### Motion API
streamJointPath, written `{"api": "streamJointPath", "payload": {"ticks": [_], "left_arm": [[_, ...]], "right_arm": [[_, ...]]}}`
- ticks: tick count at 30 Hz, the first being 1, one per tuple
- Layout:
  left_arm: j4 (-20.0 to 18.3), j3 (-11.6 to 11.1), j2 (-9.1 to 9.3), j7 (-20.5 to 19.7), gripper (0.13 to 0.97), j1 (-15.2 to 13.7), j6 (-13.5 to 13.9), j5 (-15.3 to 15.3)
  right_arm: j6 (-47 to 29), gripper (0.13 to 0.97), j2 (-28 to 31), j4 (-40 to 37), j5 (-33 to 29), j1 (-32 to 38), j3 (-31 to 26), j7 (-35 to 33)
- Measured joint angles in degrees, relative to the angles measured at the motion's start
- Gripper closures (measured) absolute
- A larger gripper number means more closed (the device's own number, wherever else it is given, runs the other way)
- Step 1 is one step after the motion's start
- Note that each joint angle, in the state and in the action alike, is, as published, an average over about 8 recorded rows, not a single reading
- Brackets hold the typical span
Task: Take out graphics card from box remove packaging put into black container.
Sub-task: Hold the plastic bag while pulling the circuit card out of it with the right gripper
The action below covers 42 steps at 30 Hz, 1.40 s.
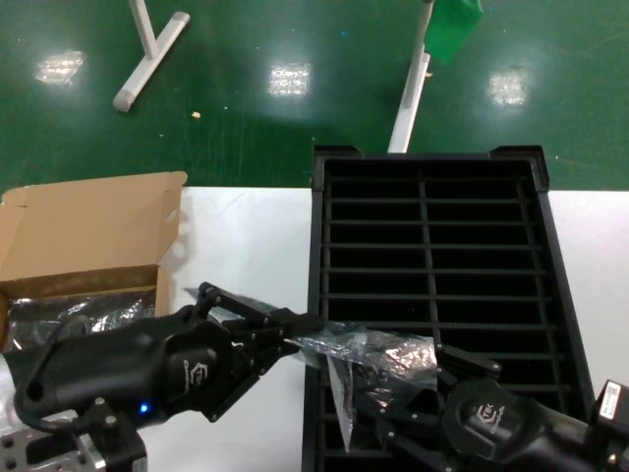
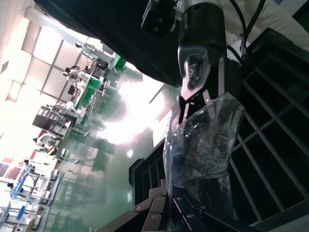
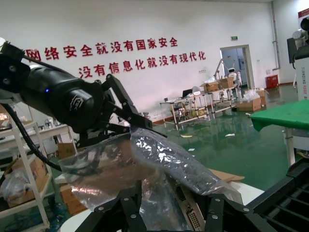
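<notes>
Both grippers on the bag, right over the crate's near edge.
Left gripper (image 1: pixel 307 325) pinches the plastic bag (image 1: pixel 378 352); right gripper (image 1: pixel 388 413) is partly open at its other end above the black crate (image 1: pixel 428 211).

1. The left arm reaches in from the lower left, forearm level, its tool (image 1: pixel 295 329) pointing toward the right arm with fingers pinched together at the tips.
2. The right arm comes up from the lower right, its tool (image 1: pixel 393 418) angled toward the left tool, fingers partly open.
</notes>
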Motion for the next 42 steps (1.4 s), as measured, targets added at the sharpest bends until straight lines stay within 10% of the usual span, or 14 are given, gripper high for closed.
{"api": "streamJointPath", "payload": {"ticks": [42], "left_arm": [[2.08,0.48,-0.44,0.84,0.955,-1.3,1.48,-0.15]], "right_arm": [[-1.31,0.894,0.56,-2.25,0.5,2.0,-0.12,1.83]]}}
